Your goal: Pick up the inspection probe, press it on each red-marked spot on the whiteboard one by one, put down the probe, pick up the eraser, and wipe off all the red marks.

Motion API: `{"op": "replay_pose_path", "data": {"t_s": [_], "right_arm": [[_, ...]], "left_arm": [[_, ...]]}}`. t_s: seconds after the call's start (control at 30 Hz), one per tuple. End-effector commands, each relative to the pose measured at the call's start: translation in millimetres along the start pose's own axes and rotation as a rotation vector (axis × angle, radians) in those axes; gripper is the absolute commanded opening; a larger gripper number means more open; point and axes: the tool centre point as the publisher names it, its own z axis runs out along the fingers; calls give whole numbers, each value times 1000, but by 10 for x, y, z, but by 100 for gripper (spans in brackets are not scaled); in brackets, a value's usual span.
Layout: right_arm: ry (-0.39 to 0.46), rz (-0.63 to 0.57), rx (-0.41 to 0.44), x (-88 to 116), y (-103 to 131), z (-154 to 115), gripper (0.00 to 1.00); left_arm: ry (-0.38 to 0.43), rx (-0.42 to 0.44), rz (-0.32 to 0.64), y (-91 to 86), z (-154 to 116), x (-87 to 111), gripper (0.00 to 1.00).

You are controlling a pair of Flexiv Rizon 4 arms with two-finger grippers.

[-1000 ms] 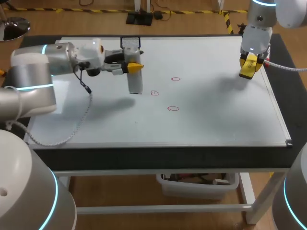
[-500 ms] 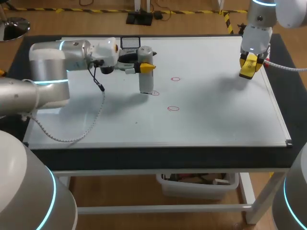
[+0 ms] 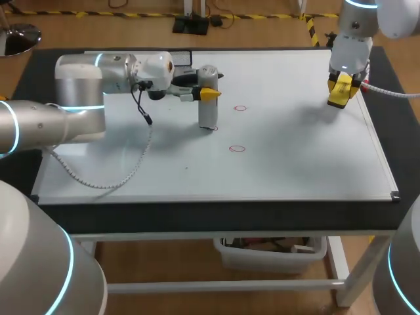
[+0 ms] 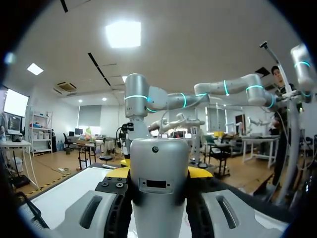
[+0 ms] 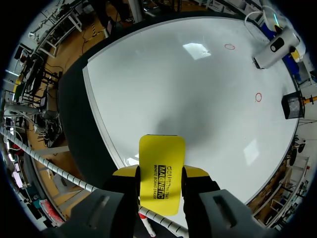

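Note:
My left gripper (image 3: 205, 93) is shut on the grey cylindrical probe (image 3: 207, 102), which stands upright with its lower end on the whiteboard (image 3: 295, 164) at the middle red mark (image 3: 214, 128). In the left wrist view the probe (image 4: 158, 188) fills the gap between the yellow-tipped fingers (image 4: 198, 172). Two more red circles (image 3: 240, 108) (image 3: 237, 149) lie to its right. My right gripper (image 3: 341, 92) hangs over the board's far right edge, shut on the yellow eraser (image 5: 161, 173). From there the probe (image 5: 276, 47) and two marks (image 5: 229, 46) (image 5: 258, 97) show far ahead.
A black holder (image 5: 292, 105) stands at the board's far left side, mostly hidden behind my left arm in the head view. A grey cable (image 3: 98, 184) from the left arm loops over the board's left part. The board's frame corner (image 3: 394, 195) is at front right.
My left arm has carried the probe to the right, from left of the marks onto the middle red mark. The right arm and eraser have stayed still.

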Motion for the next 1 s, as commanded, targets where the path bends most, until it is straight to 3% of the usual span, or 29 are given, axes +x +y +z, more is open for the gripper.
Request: {"op": "replay_pose_path", "data": {"t_s": [0.03,1.0], "right_arm": [[2,-2,0,4,-11,-6,0],[2,-2,0,4,-11,-6,0]], "left_arm": [[32,15,-4,63,27,-72,0],[53,-77,6,150,37,-10,0]]}}
